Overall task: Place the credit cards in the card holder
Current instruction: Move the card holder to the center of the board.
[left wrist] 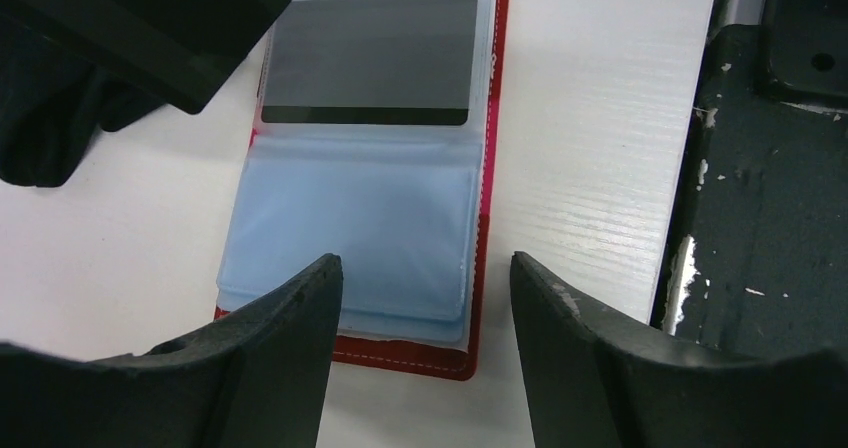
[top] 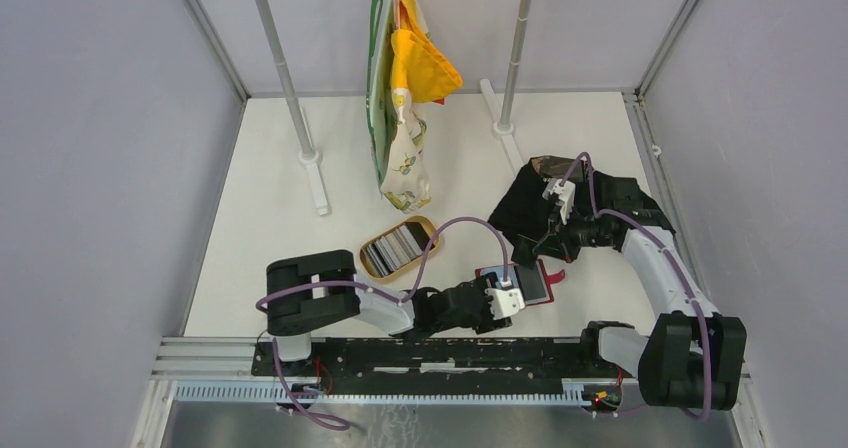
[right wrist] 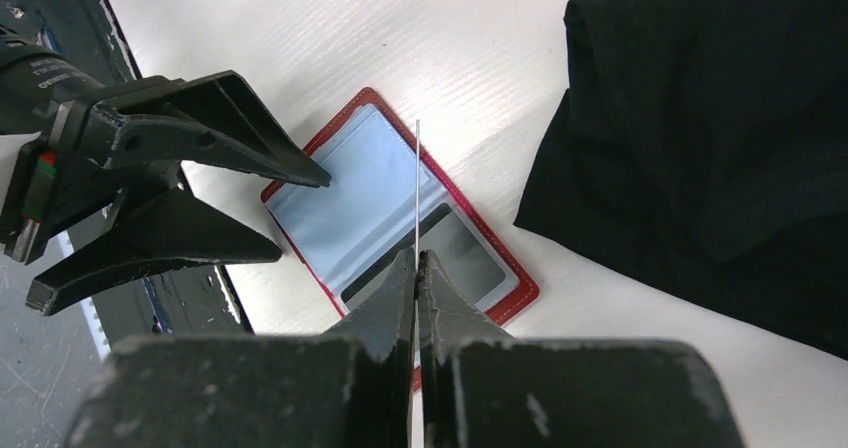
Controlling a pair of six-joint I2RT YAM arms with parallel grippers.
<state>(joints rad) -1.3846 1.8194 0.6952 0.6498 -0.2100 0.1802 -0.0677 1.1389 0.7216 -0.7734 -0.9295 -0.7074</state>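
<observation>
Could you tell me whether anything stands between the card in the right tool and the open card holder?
Nothing visible lies between the card and the card holder; the open left tool stands over its near end.

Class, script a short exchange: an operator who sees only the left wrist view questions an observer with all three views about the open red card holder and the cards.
Operator: Is any card held over the card holder?
Observer: Yes, the right gripper is shut on a card, edge-on over the holder.
Operator: Any more cards?
Observer: Several cards lie in the oval tray, left of the holder in the top view.
</observation>
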